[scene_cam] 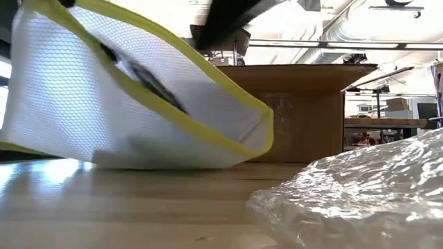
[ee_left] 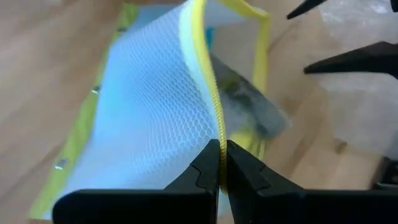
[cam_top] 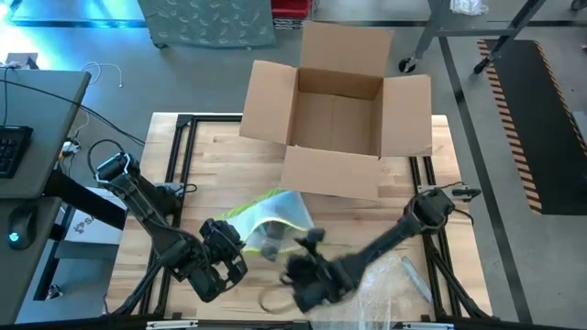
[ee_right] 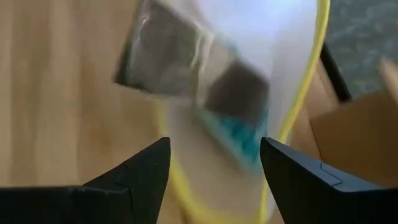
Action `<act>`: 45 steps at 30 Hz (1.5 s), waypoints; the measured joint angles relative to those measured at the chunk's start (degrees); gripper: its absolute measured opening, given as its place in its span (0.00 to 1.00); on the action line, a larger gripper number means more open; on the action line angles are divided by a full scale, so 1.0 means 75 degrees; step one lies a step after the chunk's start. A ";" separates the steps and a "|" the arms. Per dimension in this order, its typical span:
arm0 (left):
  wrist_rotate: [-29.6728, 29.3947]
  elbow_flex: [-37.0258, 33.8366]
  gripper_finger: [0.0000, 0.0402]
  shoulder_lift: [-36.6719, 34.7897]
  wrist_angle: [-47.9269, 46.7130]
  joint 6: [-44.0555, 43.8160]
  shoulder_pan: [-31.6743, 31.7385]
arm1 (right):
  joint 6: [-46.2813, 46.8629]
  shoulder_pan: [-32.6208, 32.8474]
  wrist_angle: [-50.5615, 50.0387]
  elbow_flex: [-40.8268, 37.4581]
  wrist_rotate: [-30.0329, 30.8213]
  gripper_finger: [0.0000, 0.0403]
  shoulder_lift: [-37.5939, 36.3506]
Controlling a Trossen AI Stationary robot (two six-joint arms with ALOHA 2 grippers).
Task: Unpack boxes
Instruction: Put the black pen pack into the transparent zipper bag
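Plainly, the large brown corrugated cardboard carton (cam_top: 335, 124) sits at the twelve o'clock edge of the pale wooden worktop (cam_top: 220, 170), all four flaps folded outward and its inside looking bare as far as the overhead view reaches. It looks light for its size and stiff along the walls, but the flaps should hinge and bend easily, so a pinch on a flap would probably only fold it; a wall's top edge near a corner seems the firmer place to take hold, and the bare cardboard ought to give decent friction. Toward six o'clock from the carton lies a flat white mesh pouch with a yellow border (cam_top: 271, 215), soft and floppy, with a dark grey block-like item (ee_right: 180, 62) showing through it. The left claw (ee_left: 222, 163), at about seven o'clock on the worktop, is fully closed on the pouch's yellow edge, lifting that edge up. The right claw (ee_right: 214, 165), at about five o'clock, stands partly open with nothing between its fingers, pointed at the pouch's mouth and the item inside. That item appears rigid and small, possibly slick in its own wrapper, so it probably needs a squeeze across its narrow sides. Crinkly clear plastic film (scene_cam: 360, 194) lies near five o'clock, beside the right arm.
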 joint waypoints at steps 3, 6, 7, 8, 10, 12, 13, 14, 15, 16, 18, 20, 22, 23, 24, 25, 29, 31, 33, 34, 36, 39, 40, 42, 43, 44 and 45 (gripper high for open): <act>-0.0005 0.0003 0.00 0.0220 0.0371 -0.0008 -0.0114 | 0.0729 0.0690 -0.0174 -0.0708 0.0460 0.58 0.0032; -0.0007 0.0003 0.00 0.0527 0.0703 -0.0079 -0.0190 | 0.1032 0.1213 0.0478 -0.1302 0.1196 0.58 0.0013; 0.0016 0.0003 0.00 0.0635 0.0815 -0.0078 -0.0206 | 0.0967 0.1323 0.0922 -0.1492 0.1369 0.58 0.0006; 0.0022 0.0003 0.00 0.0737 0.0913 -0.0077 -0.0207 | 0.0734 0.1353 0.1455 -0.1666 0.1431 0.58 0.0006; 0.0040 0.0006 0.00 0.0931 0.1042 -0.0077 -0.0206 | -0.0185 0.1271 0.2671 -0.1927 0.1241 0.58 0.0009; 0.0051 0.0006 0.00 0.1081 0.1095 -0.0077 -0.0193 | -0.1518 0.1132 0.3666 -0.2015 0.0722 0.58 0.0009; 0.0071 0.0006 0.00 0.1113 0.1112 -0.0074 -0.0187 | -0.2052 0.1057 0.3803 -0.1986 0.0503 0.58 0.0009; 0.0154 0.0006 0.00 0.1135 0.1097 -0.0075 -0.0185 | -0.2400 0.0990 0.3732 -0.1908 0.0445 0.58 0.0009; 0.0239 0.0006 0.00 0.1140 0.1082 -0.0077 -0.0184 | -0.2555 0.0930 0.3545 -0.1795 0.0495 0.58 0.0003; 0.0301 0.0006 0.00 0.1140 0.1080 -0.0075 -0.0180 | -0.2603 0.0876 0.3233 -0.1646 0.0618 0.58 -0.0022; 0.0332 0.0006 0.00 0.1140 0.1051 -0.0077 -0.0180 | -0.2645 0.0816 0.2383 -0.1348 0.0635 0.58 -0.0202; 0.0322 0.0006 0.00 0.1140 0.1034 -0.0074 -0.0182 | -0.2507 0.0752 0.1490 -0.1138 0.0055 0.58 -0.0468; 0.0334 0.0006 0.00 0.1140 0.1019 -0.0074 -0.0186 | -0.1945 0.0676 0.0652 -0.1126 -0.0901 0.58 -0.0700; 0.0325 0.0006 0.00 0.1140 0.1019 -0.0071 -0.0185 | -0.1562 0.0640 0.0347 -0.1229 -0.1406 0.58 -0.0788; 0.0277 0.0006 0.00 0.1143 0.1019 -0.0071 -0.0185 | -0.1248 0.0594 0.0207 -0.1450 -0.1817 0.58 -0.0879; 0.0176 0.0006 0.00 0.1143 0.1017 -0.0069 -0.0186 | -0.1015 0.0566 0.0170 -0.1750 -0.2082 0.58 -0.0960; -0.0243 0.0006 0.00 0.1143 0.1043 0.0123 -0.0238 | -0.0883 0.0576 0.1629 -0.2985 -0.2048 0.58 -0.1134; -0.0333 0.0006 0.00 0.1143 0.1050 0.0129 -0.0244 | -0.1112 0.0593 0.2610 -0.3387 -0.2212 0.58 -0.1151; -0.0290 0.0006 0.00 0.1143 0.1053 0.0168 -0.0241 | -0.1317 0.0573 0.3250 -0.3598 -0.2691 0.58 -0.1151; -0.0244 0.0006 0.00 0.1143 0.1055 0.0215 -0.0241 | -0.1221 0.0547 0.3375 -0.3631 -0.2768 0.58 -0.1151; -0.0159 0.0006 0.00 0.1143 0.1060 0.0328 -0.0241 | -0.0595 0.0420 0.3123 -0.3595 -0.2556 0.58 -0.1154; -0.0131 0.0006 0.00 0.1143 0.1076 0.0323 -0.0241 | 0.0061 0.0127 0.2546 -0.3690 -0.2436 0.58 -0.1166; -0.0132 0.0006 0.00 0.1143 0.1090 0.0324 -0.0241 | 0.0225 0.0042 0.2437 -0.3813 -0.2438 0.58 -0.1166; -0.0159 0.0006 0.00 0.1145 0.1135 0.0329 -0.0241 | 0.0409 -0.0084 0.2478 -0.4086 -0.2761 0.58 -0.1164; -0.0161 0.0006 0.00 0.1143 0.1152 0.0329 -0.0241 | 0.0487 -0.0125 0.2539 -0.4214 -0.2880 0.58 -0.1168; -0.0159 0.0006 0.00 0.1145 0.1163 0.0338 -0.0241 | 0.0494 -0.0183 0.2611 -0.4331 -0.3038 0.58 -0.1203; -0.0164 0.0006 0.00 0.1145 0.1177 0.0343 -0.0241 | 0.0523 -0.0240 0.2660 -0.4448 -0.3219 0.58 -0.1224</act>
